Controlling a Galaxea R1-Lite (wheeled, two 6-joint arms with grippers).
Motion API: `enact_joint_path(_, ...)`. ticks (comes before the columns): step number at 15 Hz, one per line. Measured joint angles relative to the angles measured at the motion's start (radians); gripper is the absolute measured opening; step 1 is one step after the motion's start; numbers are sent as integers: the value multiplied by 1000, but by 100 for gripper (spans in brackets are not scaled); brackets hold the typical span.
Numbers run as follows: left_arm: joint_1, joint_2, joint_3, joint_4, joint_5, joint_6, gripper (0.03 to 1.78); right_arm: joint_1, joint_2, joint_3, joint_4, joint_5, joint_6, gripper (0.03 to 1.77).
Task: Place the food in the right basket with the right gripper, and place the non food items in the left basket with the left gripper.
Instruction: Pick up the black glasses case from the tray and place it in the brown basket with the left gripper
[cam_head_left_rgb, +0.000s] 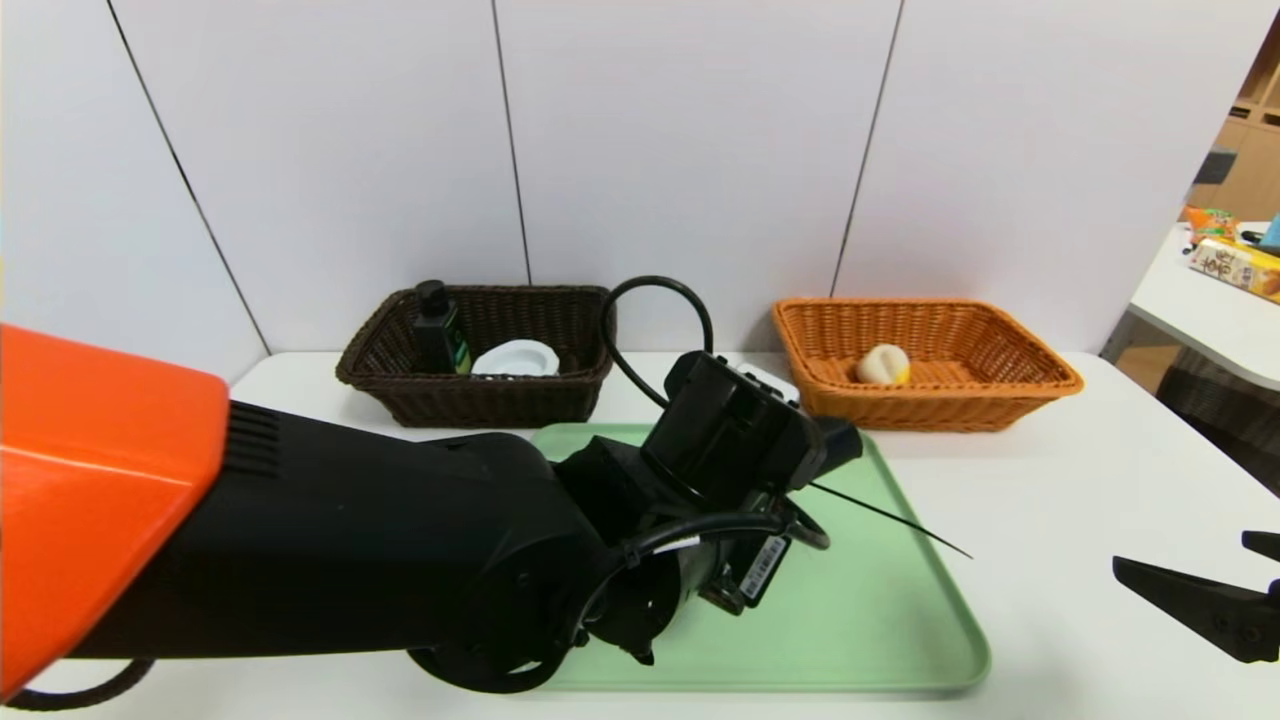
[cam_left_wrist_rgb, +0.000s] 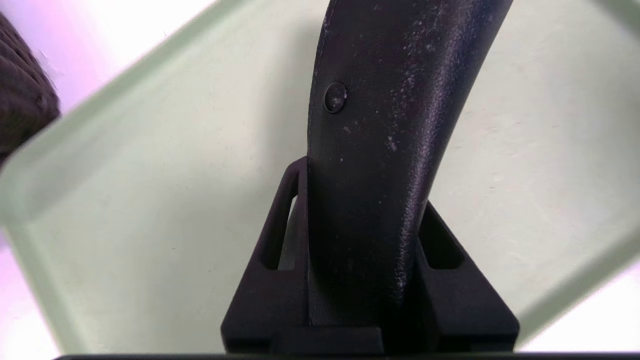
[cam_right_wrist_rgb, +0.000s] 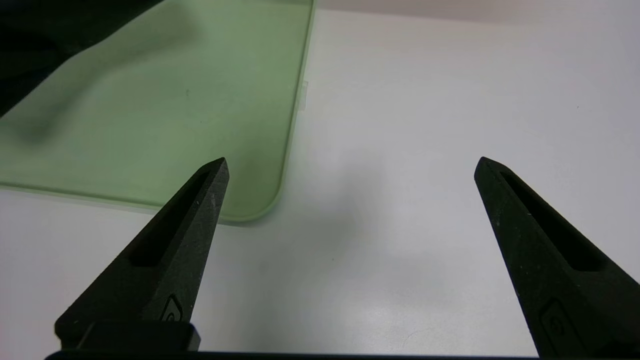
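Observation:
My left gripper (cam_left_wrist_rgb: 360, 192) is shut on the black leather-like case (cam_left_wrist_rgb: 385, 100), low over the green tray (cam_head_left_rgb: 870, 620). In the head view the left arm hides the gripper, and only the case's end (cam_head_left_rgb: 842, 440) sticks out past the wrist. The dark brown left basket (cam_head_left_rgb: 480, 405) holds the dark green bottle (cam_head_left_rgb: 437, 330) and the white roll (cam_head_left_rgb: 515, 358). The small bun (cam_head_left_rgb: 883, 364) lies in the orange right basket (cam_head_left_rgb: 1040, 385). My right gripper (cam_right_wrist_rgb: 350, 162) stands open with nothing in it, over bare table right of the tray's near corner.
The tray (cam_right_wrist_rgb: 150, 100) shows bare green around the case. A black cable (cam_head_left_rgb: 655, 300) loops up behind the left wrist. A side table with packets (cam_head_left_rgb: 1235, 265) stands at far right. The white wall runs close behind both baskets.

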Motion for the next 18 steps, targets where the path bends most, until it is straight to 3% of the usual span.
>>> enact_joint_path(3, -15, -86, -3, -1, 23, 103, 51, 0, -9, 12, 1, 2, -1, 170)
enact_joint_path(8, -5, -256, -29, 9, 10, 371, 49, 1, -35, 30, 2, 2, -5, 170)
enact_joint_path(12, 88, -358, -22, 69, -70, 594, 48, 1, -43, 33, 1, 3, -5, 170)
enact_joint_path(15, 190, -401, -27, 143, -143, 694, 48, 6, -45, 36, 0, 3, -5, 170)
enact_joint_path(18, 253, -425, -34, 160, -175, 808, 48, 8, -44, 38, 0, 4, -5, 170)
